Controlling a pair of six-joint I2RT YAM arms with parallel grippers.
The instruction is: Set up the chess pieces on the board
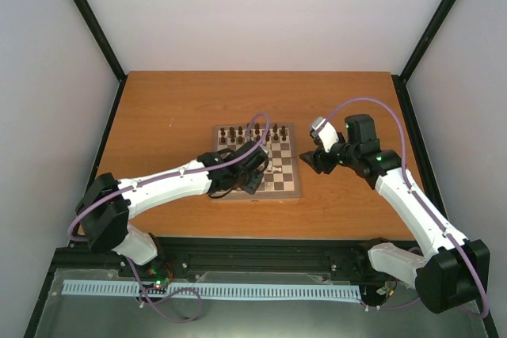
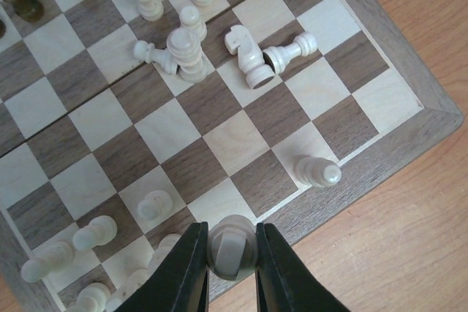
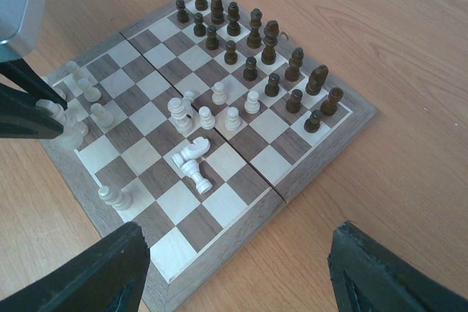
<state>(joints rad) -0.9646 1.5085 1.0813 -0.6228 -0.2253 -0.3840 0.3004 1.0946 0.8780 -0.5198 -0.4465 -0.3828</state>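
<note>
While the table (image 1: 158, 108) holds the board (image 1: 285, 187) in its middle, my right hand (image 3: 235, 264) hangs wide open beside it with nothing inside, and my left hand (image 2: 231, 259) pinches one pale piece (image 2: 234, 237) at the board's edge.

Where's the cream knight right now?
In the left wrist view, the cream knight lies tipped over near the middle of the board, beside a fallen cream piece, well away from the left gripper and its held cream piece.
</note>
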